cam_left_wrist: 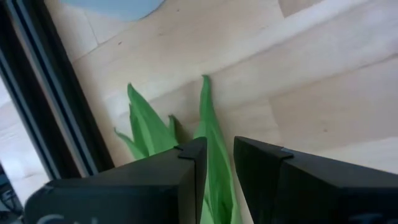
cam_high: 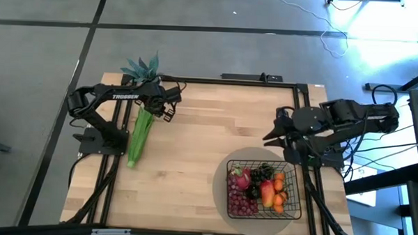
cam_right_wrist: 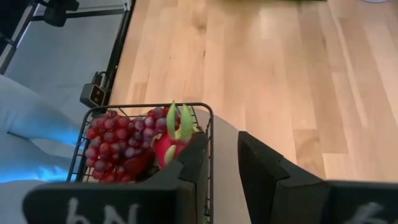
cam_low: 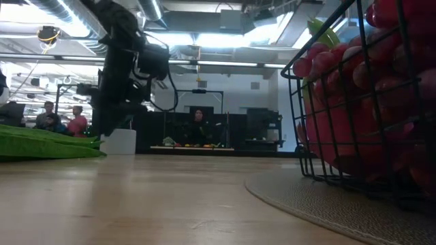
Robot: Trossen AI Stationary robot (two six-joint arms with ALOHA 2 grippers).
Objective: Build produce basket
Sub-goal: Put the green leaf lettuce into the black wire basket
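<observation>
1. We judged the job nearly done: the basket (cam_high: pixel 264 191) sat on its round grey mat (cam_high: pixel 221 175) near the tabletop's (cam_high: pixel 215 132) right front, already holding grapes (cam_high: pixel 241 201), dragon fruit (cam_high: pixel 241 178), mango (cam_high: pixel 267 193) and tangerines (cam_high: pixel 280 181).
2. One piece remained outside, as far as we saw: the green leafy stalk (cam_high: pixel 140 136), lying at the far left, well apart from the basket.
3. The left gripper (cam_left_wrist: pixel 217 163) had its fingers part open above that stalk's leafy end.
4. The right gripper (cam_right_wrist: pixel 222 163) hovered by the basket, fingers narrowly apart, holding nothing.
</observation>
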